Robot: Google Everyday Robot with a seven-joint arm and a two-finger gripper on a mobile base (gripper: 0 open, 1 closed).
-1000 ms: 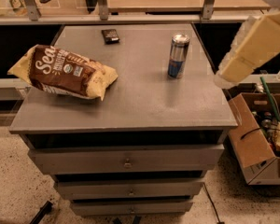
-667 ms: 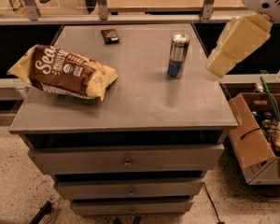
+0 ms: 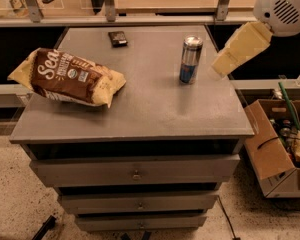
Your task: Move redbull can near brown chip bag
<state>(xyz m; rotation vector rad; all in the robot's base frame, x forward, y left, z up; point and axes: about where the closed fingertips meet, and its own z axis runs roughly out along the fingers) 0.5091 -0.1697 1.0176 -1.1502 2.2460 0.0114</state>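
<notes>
The redbull can (image 3: 190,59) stands upright on the grey cabinet top (image 3: 155,109), right of centre toward the back. The brown chip bag (image 3: 70,77) lies on its side at the left of the top, well apart from the can. My gripper (image 3: 223,65) is a pale yellow block hanging from the white arm head (image 3: 282,9) at the upper right. It hovers just right of the can, slanting down toward it, and does not touch it.
A small flat dark rectangular object (image 3: 117,38) lies at the back of the top. The cabinet has drawers (image 3: 135,174) below. An open cardboard box (image 3: 282,149) with clutter stands on the floor at the right. A shelf rail (image 3: 140,20) runs behind.
My gripper and arm have swung left and down toward the can, from beyond the top's right edge to just beside the can. The can and bag have not moved.
</notes>
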